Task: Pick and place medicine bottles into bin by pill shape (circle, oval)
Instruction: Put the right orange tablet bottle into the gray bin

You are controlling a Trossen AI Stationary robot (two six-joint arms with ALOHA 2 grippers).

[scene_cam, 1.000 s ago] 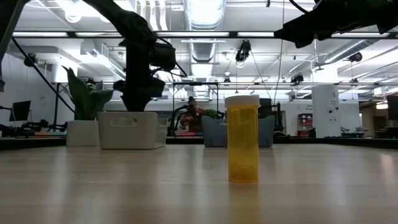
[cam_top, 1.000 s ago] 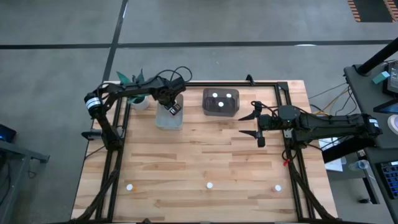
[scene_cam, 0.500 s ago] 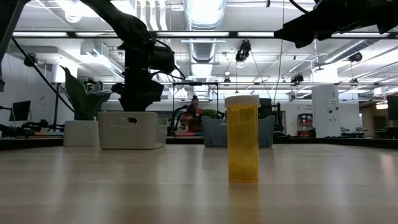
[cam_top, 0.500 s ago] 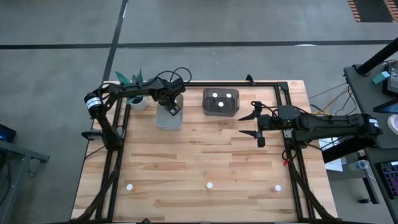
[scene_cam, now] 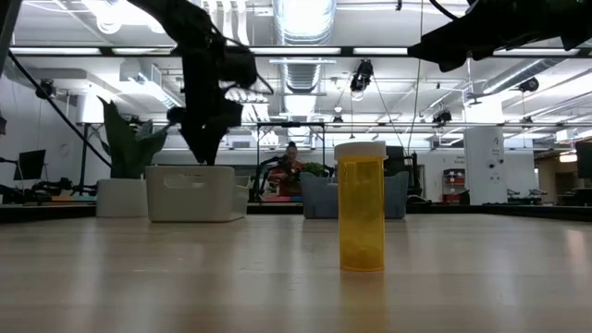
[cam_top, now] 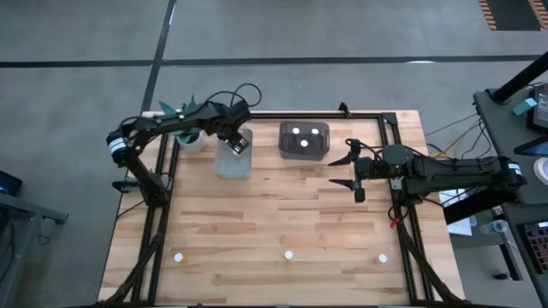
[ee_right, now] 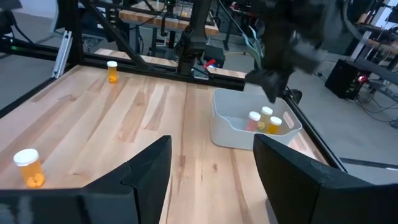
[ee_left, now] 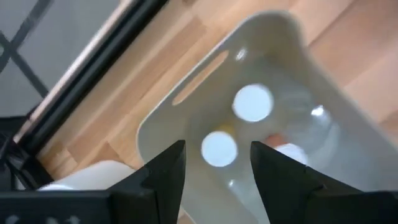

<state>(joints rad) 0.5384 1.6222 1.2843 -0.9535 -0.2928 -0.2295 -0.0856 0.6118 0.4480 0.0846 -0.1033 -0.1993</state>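
Note:
Three medicine bottles stand near the table's near edge, at the left point(cam_top: 178, 256), middle point(cam_top: 289, 254) and right point(cam_top: 382, 257); the middle one point(scene_cam: 360, 205) shows close up in the low view, orange with a white cap. My left gripper point(cam_top: 237, 142) hangs open and empty above the white bin point(cam_top: 232, 159), which holds three bottles point(ee_left: 252, 102). The dark bin point(cam_top: 304, 141) holds three bottles point(cam_top: 296, 132). My right gripper point(cam_top: 350, 172) is open and empty to the right of the dark bin.
A small plant in a white pot point(cam_top: 190, 137) stands at the far left corner beside the white bin. Black frame rails point(cam_top: 163, 197) run along the table's left, right and far edges. The light wood between the bins and the near row of bottles is bare.
My left gripper has risen a little from the white bin and moved slightly toward the far edge, open and empty. My right gripper has kept still.

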